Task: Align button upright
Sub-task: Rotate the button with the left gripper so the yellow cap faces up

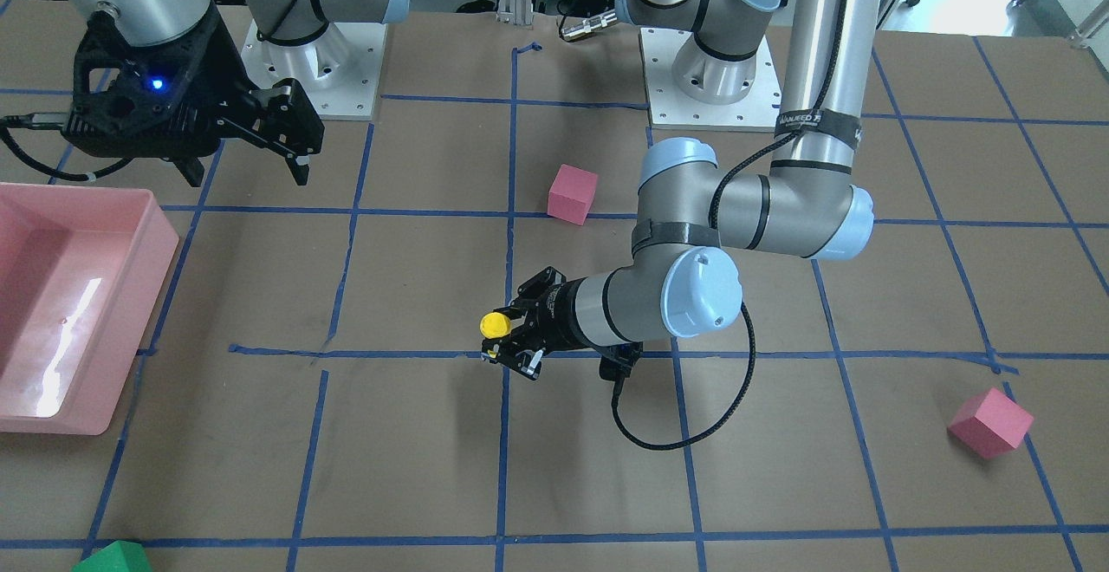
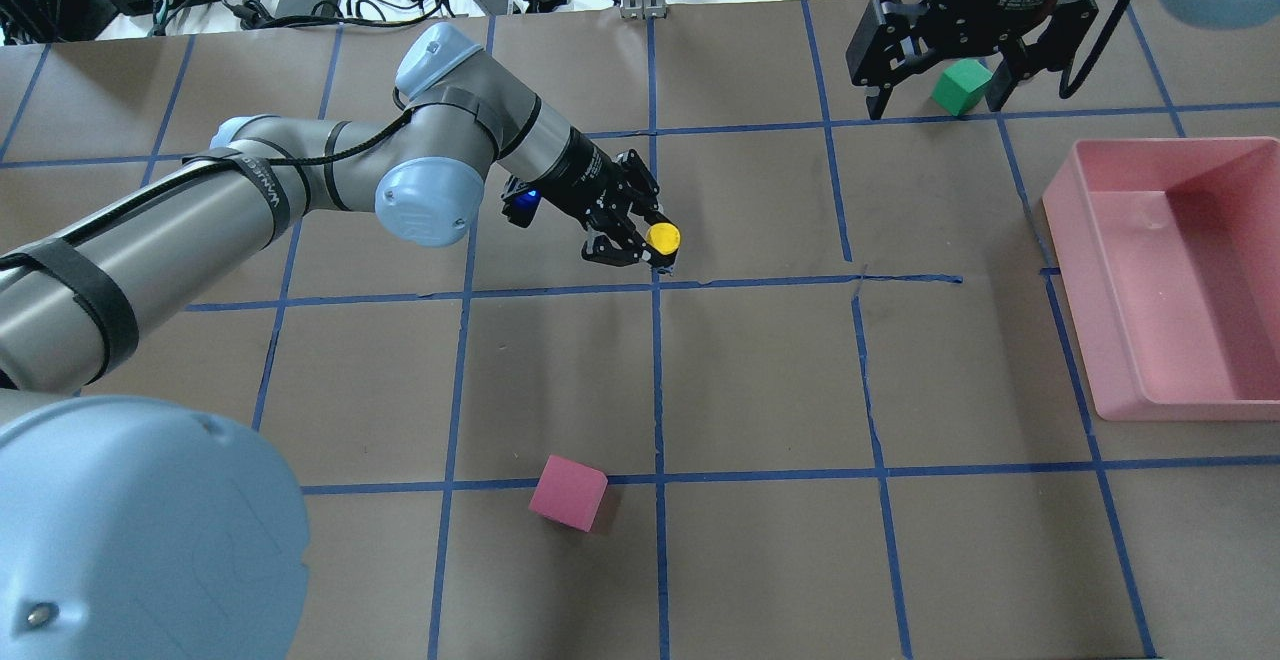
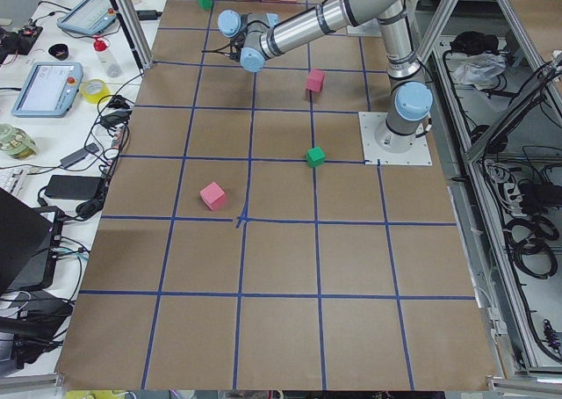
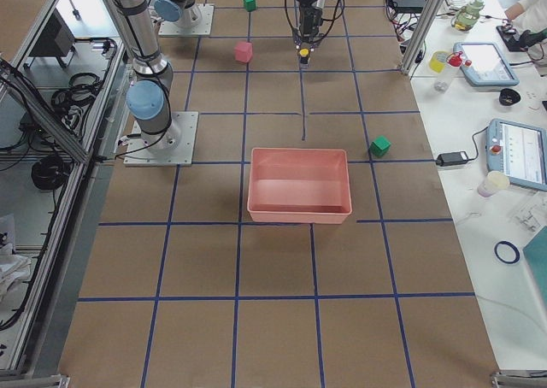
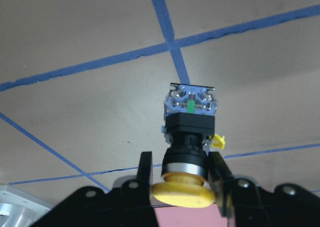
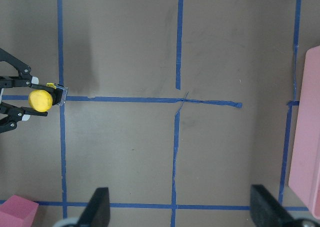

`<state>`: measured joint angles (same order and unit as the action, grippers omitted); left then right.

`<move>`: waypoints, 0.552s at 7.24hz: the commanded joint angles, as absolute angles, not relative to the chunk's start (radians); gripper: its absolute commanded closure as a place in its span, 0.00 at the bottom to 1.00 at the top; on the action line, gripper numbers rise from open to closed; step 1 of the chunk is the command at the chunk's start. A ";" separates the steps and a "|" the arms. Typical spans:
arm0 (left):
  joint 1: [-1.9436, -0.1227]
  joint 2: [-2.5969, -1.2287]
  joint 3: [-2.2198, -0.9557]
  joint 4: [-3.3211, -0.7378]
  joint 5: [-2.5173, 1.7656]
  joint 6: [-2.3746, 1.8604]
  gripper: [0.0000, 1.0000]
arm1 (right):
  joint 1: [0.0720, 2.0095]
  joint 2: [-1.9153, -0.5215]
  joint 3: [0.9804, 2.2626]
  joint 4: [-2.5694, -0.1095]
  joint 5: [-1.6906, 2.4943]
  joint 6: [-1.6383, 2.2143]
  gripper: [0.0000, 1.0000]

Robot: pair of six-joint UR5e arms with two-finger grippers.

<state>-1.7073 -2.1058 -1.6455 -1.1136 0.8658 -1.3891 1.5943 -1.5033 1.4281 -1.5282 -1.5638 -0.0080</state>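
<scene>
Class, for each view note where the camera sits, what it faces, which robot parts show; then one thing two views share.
Front-facing: across the table, facing the robot; left arm, right gripper.
Overhead: behind the robot, looking down; same parts.
Exterior left: table's left end; left arm.
Exterior right: opposite end; right arm's base near.
Left wrist: looks past the left gripper at the small yellow-capped black push-button it grips.
Right wrist: looks down at the table; its fingertips.
Shared: both wrist views show the button.

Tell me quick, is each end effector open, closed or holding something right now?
Left end effector: closed on the button.
Right end effector: open, holding nothing.
</scene>
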 commanded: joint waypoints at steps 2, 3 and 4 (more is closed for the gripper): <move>-1.706 -2.129 -1.646 -1.114 0.865 -1.397 1.00 | 1.594 -1.503 1.428 -1.529 -1.565 -0.008 0.00; -1.706 -2.129 -1.655 -1.114 0.873 -1.391 1.00 | 1.594 -1.503 1.430 -1.531 -1.565 -0.009 0.00; -1.706 -2.128 -1.657 -1.114 0.874 -1.393 1.00 | 1.594 -1.503 1.430 -1.529 -1.565 -0.009 0.00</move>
